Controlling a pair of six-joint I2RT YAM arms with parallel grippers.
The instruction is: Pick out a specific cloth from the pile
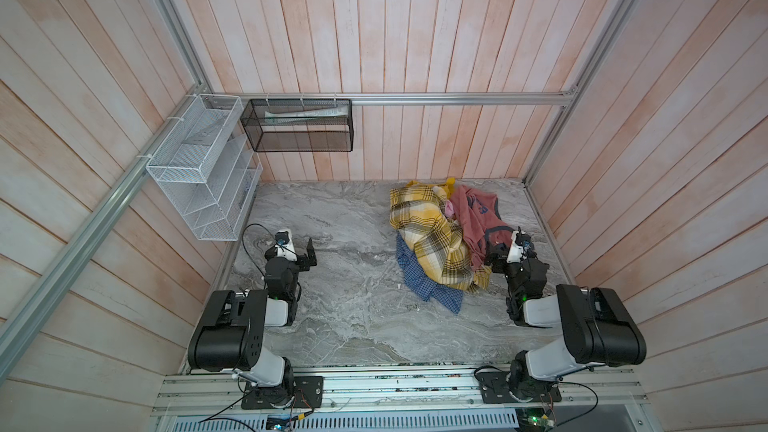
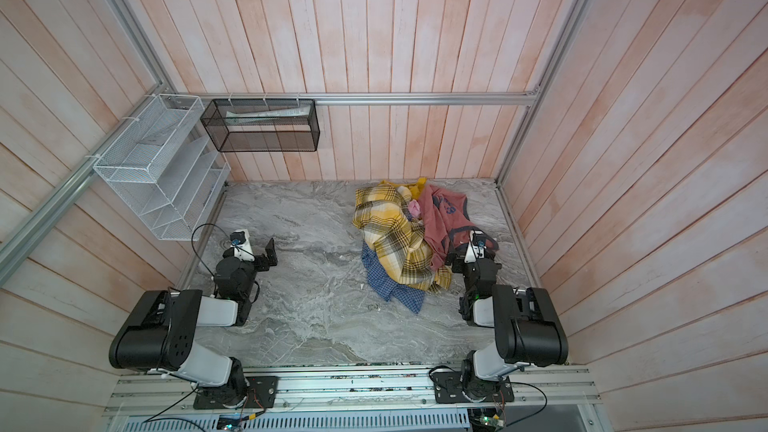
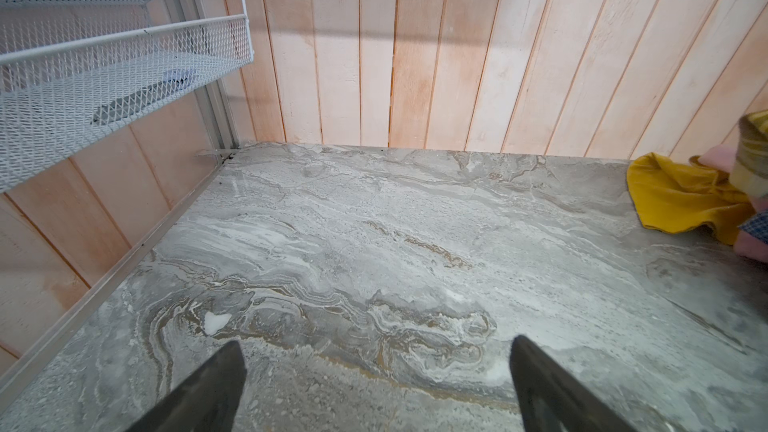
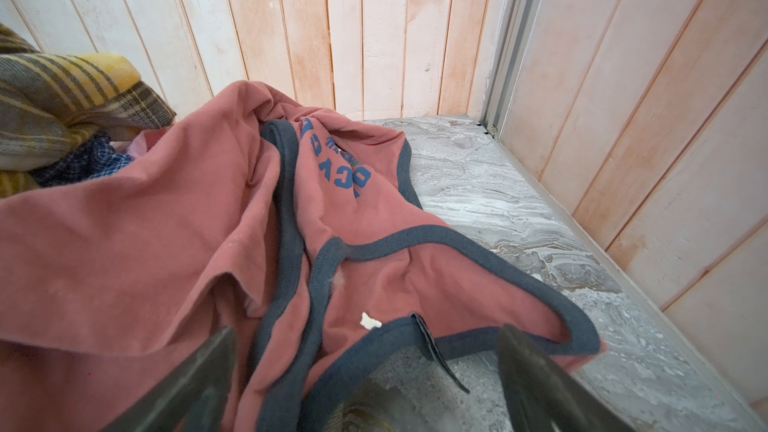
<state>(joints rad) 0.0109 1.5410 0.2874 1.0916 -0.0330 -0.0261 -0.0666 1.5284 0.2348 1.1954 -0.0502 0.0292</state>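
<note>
one blue check cloth (image 1: 417, 281) lies under one yellow plaid cloth (image 1: 432, 234).

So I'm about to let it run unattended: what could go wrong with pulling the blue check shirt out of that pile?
1. The blue check shirt lies mostly under the yellow plaid cloth; pulling its exposed edge could drag the plaid along.
2. The open right gripper hangs over the faded red top, so closing here would probably grab the wrong garment.
</note>
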